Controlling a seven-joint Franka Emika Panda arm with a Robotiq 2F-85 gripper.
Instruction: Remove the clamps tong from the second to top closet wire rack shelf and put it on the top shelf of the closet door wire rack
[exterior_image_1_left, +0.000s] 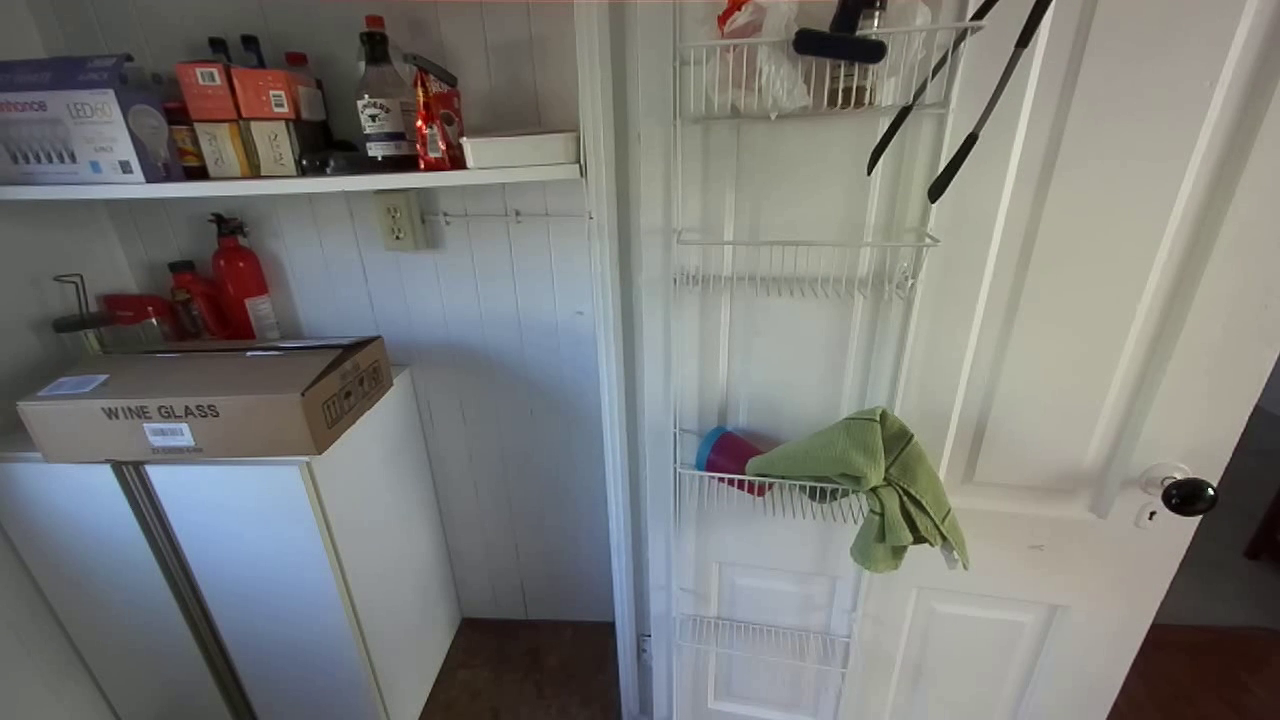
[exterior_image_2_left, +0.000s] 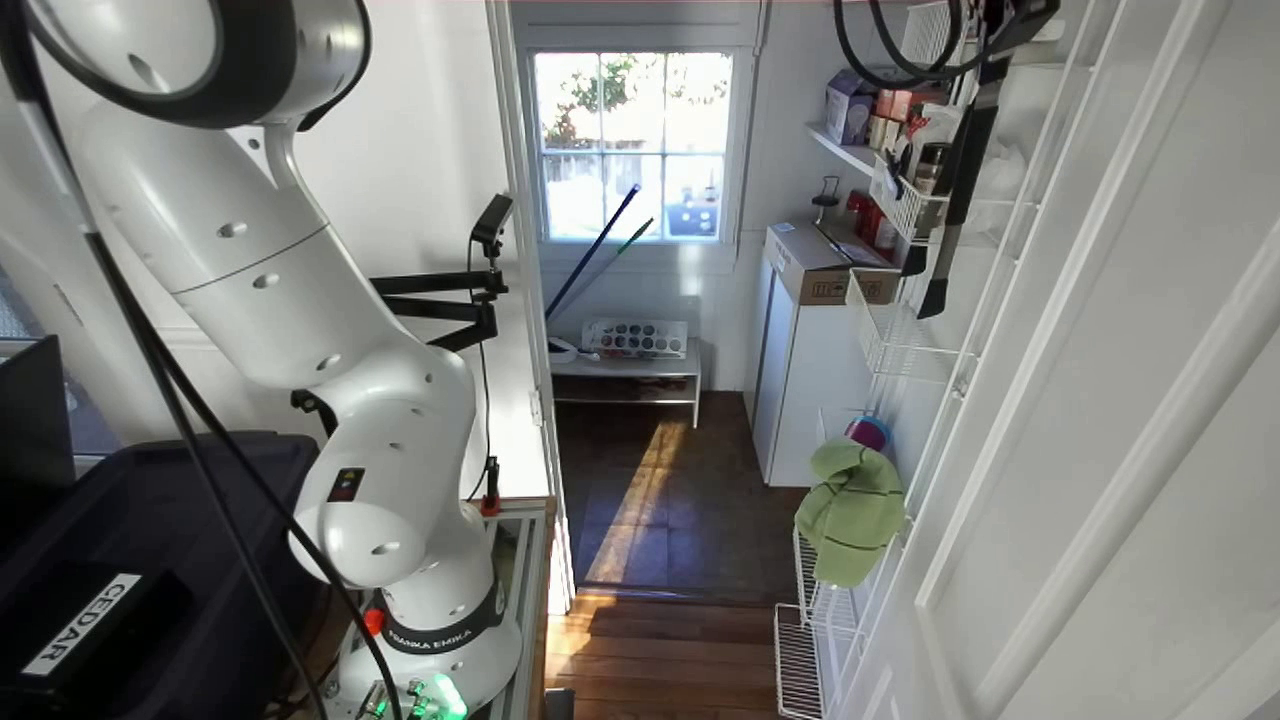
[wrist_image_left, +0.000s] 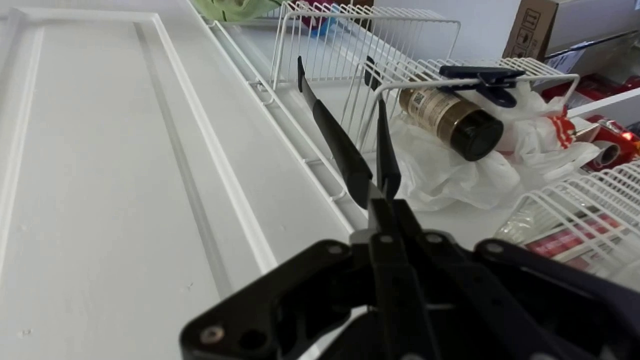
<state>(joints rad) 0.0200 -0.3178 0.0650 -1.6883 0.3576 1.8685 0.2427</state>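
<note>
The tongs, with two long arms of black and silver, are in my gripper (wrist_image_left: 390, 202), which is shut on them near one end. In the wrist view the tongs (wrist_image_left: 340, 142) point away from the fingers, arms slightly spread. They also hang tips down in both exterior views (exterior_image_1_left: 997, 90) (exterior_image_2_left: 970, 160). They are at the door-side end of the second-to-top wire shelf (wrist_image_left: 430, 82); whether they touch it I cannot tell. The top shelf (wrist_image_left: 545, 197) is at the lower right of the wrist view and shows in an exterior view (exterior_image_2_left: 928, 35).
The second-to-top shelf holds a brown bottle (wrist_image_left: 440, 115), plastic bags (wrist_image_left: 450, 175) and a dark clamp (wrist_image_left: 482, 77) on its rim. Packages (wrist_image_left: 565, 240) are on the top shelf. A green cloth (exterior_image_1_left: 900, 480) hangs lower. The white door (exterior_image_1_left: 1060, 300) is close beside.
</note>
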